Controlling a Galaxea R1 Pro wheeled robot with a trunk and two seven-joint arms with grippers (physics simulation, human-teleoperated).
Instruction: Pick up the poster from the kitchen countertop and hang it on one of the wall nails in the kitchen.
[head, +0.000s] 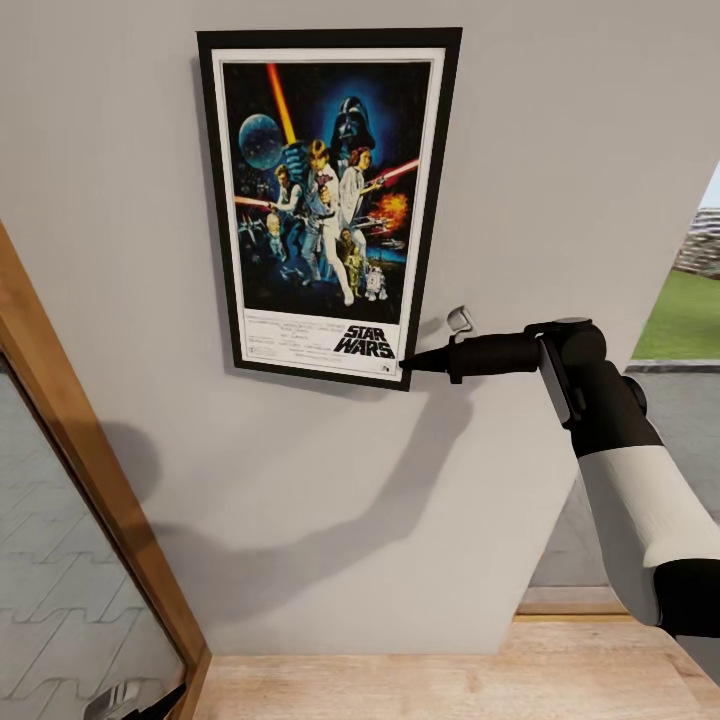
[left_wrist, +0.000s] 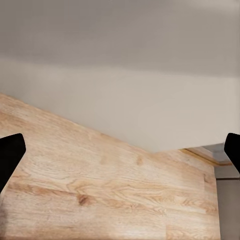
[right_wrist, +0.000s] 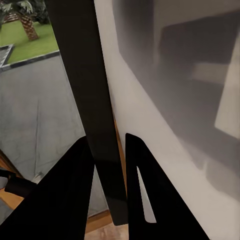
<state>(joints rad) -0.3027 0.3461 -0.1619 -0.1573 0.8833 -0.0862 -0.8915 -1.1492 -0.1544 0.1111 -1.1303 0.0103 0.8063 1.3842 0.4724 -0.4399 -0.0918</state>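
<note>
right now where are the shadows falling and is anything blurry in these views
Head view: the right arm and right gripper cast a soft dark shadow down the wall below the poster, which is sharp. Right wrist view: the poster's frame edge between the fingers is close and slightly soft. Left wrist view: even light on the wooden floor, no hard shadow.

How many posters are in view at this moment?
1. The poster is against the grey wall, its lower right corner between the right gripper jaws. Others may lie outside the views.
</note>
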